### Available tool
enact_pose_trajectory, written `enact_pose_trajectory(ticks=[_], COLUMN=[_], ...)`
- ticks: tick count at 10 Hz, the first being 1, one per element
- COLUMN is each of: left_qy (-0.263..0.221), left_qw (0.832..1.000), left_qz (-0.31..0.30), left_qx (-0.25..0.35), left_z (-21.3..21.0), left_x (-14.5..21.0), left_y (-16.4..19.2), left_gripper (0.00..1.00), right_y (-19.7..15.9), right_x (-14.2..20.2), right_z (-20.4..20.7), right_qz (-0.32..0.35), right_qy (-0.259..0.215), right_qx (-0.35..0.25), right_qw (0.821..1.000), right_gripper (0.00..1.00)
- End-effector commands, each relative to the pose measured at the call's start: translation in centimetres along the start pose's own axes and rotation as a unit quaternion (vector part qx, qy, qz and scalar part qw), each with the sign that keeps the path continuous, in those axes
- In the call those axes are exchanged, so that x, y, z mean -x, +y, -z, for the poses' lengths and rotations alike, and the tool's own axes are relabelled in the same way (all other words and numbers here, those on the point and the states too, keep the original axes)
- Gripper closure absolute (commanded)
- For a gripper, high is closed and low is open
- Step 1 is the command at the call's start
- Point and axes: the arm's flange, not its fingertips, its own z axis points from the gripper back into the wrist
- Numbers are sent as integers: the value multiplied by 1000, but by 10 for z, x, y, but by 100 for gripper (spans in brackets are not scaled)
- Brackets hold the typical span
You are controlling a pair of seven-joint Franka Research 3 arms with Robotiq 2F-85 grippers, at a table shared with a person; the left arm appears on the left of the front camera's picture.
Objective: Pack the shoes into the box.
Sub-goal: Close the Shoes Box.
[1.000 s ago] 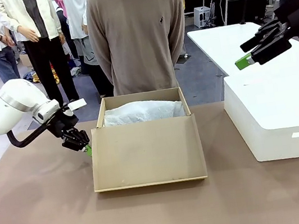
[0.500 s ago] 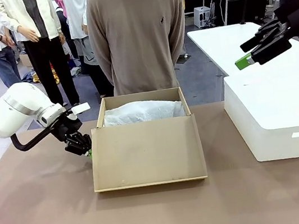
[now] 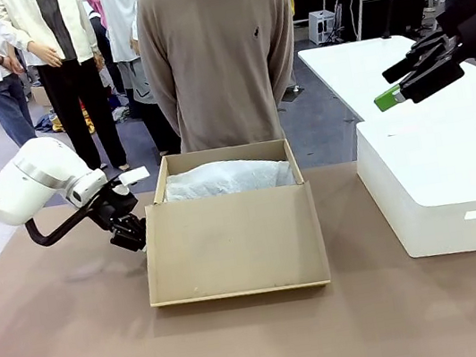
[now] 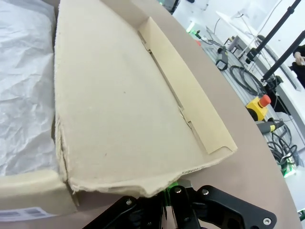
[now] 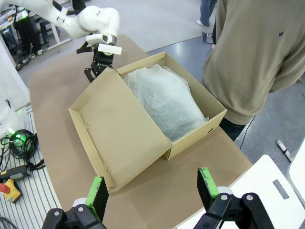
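The tan cardboard box [image 3: 223, 154] stands mid-table, its hinged lid [image 3: 235, 242] folded open toward me. Crumpled white tissue paper [image 3: 229, 178] fills the inside, and the shoes are hidden or out of view. My left gripper [image 3: 132, 234] is at the lid's left far corner. In the left wrist view its fingers [image 4: 167, 200] are closed together on the lid's [image 4: 119, 105] ragged edge. My right gripper [image 3: 387, 91] hangs open high at the right. In its own view it [image 5: 152, 188] looks down on the box [image 5: 195, 131] with nothing between its green pads.
A large white rounded-corner box [image 3: 444, 191] stands on the table at the right. A person in a tan sweater [image 3: 218, 55] stands right behind the cardboard box. Bare brown tabletop [image 3: 247, 349] lies in front of the lid.
My left gripper has slid right and slightly down to the lid's left corner, and its green pad is now behind the lid's edge. The right arm has not moved.
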Motion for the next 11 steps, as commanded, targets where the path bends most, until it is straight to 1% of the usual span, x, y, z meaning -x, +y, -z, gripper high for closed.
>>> enact_pose_trajectory(ticks=[1,3,5,9,11], left_qy=[-24,-35,-51,-101,-123], left_qw=[999,999,997,994,991], left_qz=[17,24,27,31,26], left_qx=[13,34,42,38,48], left_z=[1,1,0,-10,-16], left_x=[-1,-1,-1,-6,-9], left_y=[-2,-3,-3,-10,-13], left_gripper=[100,100,100,100,100], right_y=[-3,-3,-3,-3,-3], right_x=[0,0,0,0,0], right_z=[1,1,1,1,1], right_qz=[-7,-7,-7,-7,-7], right_qy=[-11,-11,-11,-11,-11], right_qx=[-8,-8,-8,-8,-8], right_qw=[1000,1000,1000,1000,1000], right_gripper=[0,0,0,0,0])
